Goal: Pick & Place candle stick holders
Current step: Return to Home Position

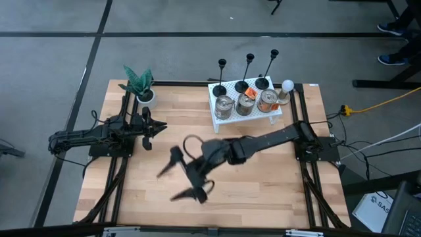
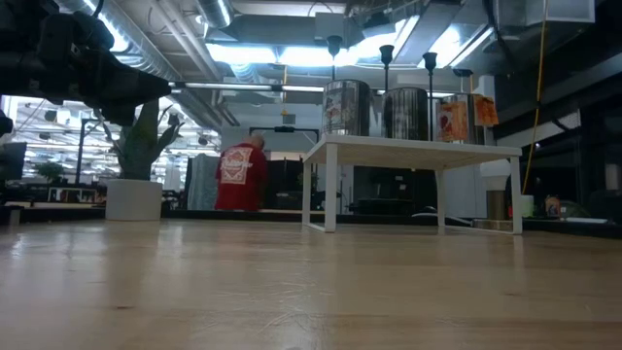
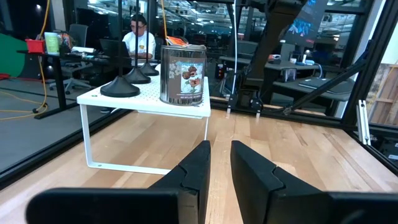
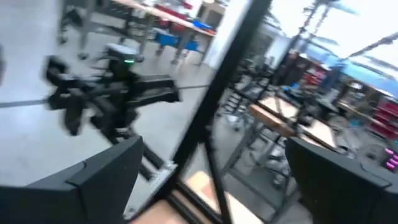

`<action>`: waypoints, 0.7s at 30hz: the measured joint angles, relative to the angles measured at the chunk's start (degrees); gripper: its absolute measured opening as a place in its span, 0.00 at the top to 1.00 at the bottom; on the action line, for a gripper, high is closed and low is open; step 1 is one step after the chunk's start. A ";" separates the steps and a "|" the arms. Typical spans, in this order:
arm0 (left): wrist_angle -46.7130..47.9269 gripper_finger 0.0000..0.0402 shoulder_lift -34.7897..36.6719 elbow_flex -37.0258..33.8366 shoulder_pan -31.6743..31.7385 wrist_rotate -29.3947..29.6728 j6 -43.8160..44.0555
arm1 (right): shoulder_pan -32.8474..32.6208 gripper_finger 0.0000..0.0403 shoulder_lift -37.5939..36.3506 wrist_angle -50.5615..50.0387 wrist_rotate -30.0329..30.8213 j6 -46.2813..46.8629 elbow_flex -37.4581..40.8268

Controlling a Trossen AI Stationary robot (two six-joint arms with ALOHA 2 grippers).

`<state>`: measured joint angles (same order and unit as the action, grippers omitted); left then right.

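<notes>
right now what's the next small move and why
Probably draw the right gripper back toward its arm's base: it hangs open and empty over mid-table, the three candle stick holders stand on the white shelf, and the left gripper waits at left.

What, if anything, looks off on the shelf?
Nothing stands out. The three candle stick holders stand upright along the back of the white shelf, with three tins upright in front. Right gripper hangs open and empty over the table; left gripper waits at its left side.
</notes>
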<state>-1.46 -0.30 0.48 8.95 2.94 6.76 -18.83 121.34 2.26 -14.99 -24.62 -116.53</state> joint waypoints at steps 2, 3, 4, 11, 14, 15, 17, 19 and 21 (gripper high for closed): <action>0.01 0.85 -0.01 0.00 -0.01 0.00 0.00 | 0.96 0.02 0.00 0.94 0.58 2.31 0.24; 0.00 0.85 -0.02 -0.01 -0.01 0.00 0.00 | 1.38 0.02 0.00 2.08 1.01 3.78 1.08; 0.01 0.85 -0.01 -0.01 0.00 0.00 0.00 | 1.67 0.02 0.00 3.97 1.51 5.18 2.35; 0.01 0.85 -0.02 -0.01 0.00 0.00 0.00 | 2.31 0.02 -0.12 25.75 7.72 15.22 18.29; 0.00 0.85 0.00 0.00 0.00 0.00 0.00 | 3.53 0.02 -1.86 29.98 7.63 15.72 26.28; 0.01 0.85 0.00 0.01 0.00 0.00 0.00 | 4.02 0.02 -3.22 31.26 7.65 16.44 29.02; -0.01 0.85 -0.02 -0.01 0.00 0.00 0.00 | 4.90 0.02 -6.26 34.81 9.50 17.50 34.85; -0.01 0.85 -0.02 0.01 -0.02 0.00 0.00 | 5.53 0.02 -9.50 37.78 12.63 18.31 41.42; 0.00 0.85 -0.02 -0.01 0.00 0.00 0.00 | 5.78 0.02 -13.04 40.40 15.39 18.18 48.53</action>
<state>-1.46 -0.32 0.48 8.95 2.94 6.76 -13.05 108.30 42.66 0.40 -6.44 -68.00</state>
